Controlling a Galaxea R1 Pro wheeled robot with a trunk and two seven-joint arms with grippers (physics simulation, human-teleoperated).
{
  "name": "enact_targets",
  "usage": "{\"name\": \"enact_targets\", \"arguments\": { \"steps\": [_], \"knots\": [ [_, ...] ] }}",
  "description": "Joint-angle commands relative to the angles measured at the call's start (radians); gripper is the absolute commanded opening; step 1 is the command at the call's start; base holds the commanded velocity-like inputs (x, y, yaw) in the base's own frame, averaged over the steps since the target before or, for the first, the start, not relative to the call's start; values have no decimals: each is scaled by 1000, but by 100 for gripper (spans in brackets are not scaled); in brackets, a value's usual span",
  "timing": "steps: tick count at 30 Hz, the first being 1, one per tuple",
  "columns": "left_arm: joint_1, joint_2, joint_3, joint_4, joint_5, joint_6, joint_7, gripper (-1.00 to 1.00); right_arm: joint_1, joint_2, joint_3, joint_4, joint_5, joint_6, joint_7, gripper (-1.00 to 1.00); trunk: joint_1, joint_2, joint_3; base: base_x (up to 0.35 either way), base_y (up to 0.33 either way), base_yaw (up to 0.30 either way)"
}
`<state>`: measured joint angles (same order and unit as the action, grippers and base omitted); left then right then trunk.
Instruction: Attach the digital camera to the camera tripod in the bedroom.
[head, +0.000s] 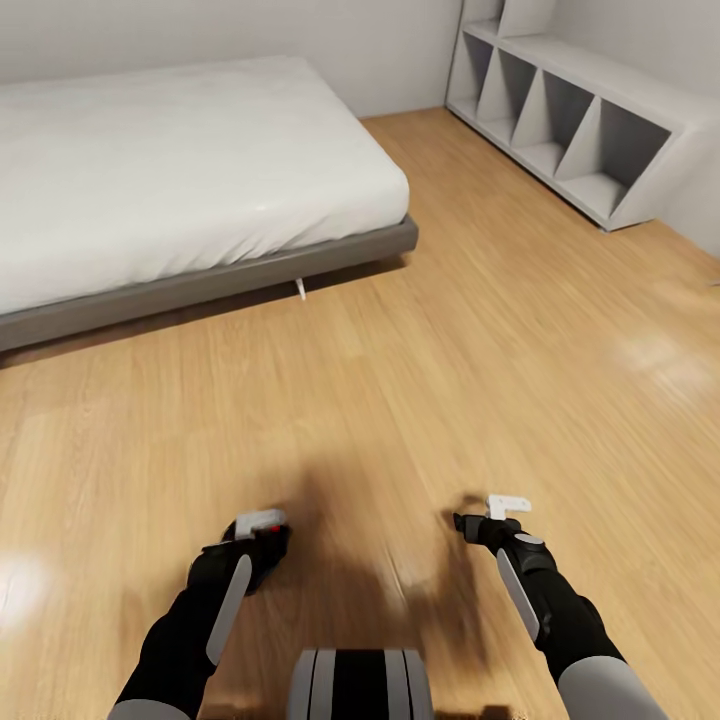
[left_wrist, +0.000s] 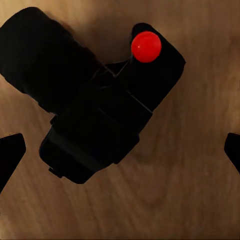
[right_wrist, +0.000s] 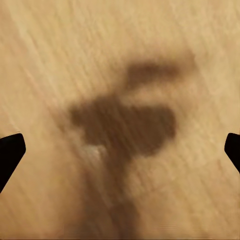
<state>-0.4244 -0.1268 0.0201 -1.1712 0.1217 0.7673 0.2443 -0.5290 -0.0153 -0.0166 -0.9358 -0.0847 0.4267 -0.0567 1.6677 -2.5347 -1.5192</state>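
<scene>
The digital camera (left_wrist: 100, 100) shows in the left wrist view against the light wood floor (head: 420, 380), its lens barrel angled away from the body and the red spot (left_wrist: 146, 46) on top facing the lens; the left gripper (left_wrist: 120, 150) has its two dark fingertips (left_wrist: 11, 152) far out at either edge, spread wide, neither touching the camera (whether it lies on the planks or hangs above them cannot be told). In the head view the left gripper (head: 258, 535) is low over the floor, the camera a dark shape beneath it.

The right gripper (head: 492, 520) hovers well away from it, off to the right, over bare planks; in its wrist view the fingertips (right_wrist: 11, 152) are likewise wide apart with nothing between them, only the arm's shadow on the wood.

Ahead to the left stands the low bed (head: 180, 180) with a white mattress on a grey frame; to the far right a pale grey shelf unit (head: 570, 110) runs along the wall, its cubbies showing nothing inside; open floor lies between.
</scene>
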Motion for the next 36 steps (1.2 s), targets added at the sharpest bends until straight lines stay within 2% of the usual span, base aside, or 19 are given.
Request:
{"name": "enact_targets", "arguments": {
  "steps": [1,28,31,36],
  "knots": [
    [0,-1,1,-1,11,3,7,100,0,0,1,-2,-9,4,-6,100,0,-1,-5,0,0,0],
    [0,0,1,0,7,3,15,100,0,0,1,-2,-9,5,-7,100,12,-7,-109,0,0,0],
    [0,0,2,0,6,3,35,100,0,0,1,-2,-9,3,-7,100,14,-8,-121,0,0,0],
    [0,0,1,3,6,4,63,100,0,0,1,-2,-9,2,-6,100,14,-8,-121,0,0,0]
  ]
}}
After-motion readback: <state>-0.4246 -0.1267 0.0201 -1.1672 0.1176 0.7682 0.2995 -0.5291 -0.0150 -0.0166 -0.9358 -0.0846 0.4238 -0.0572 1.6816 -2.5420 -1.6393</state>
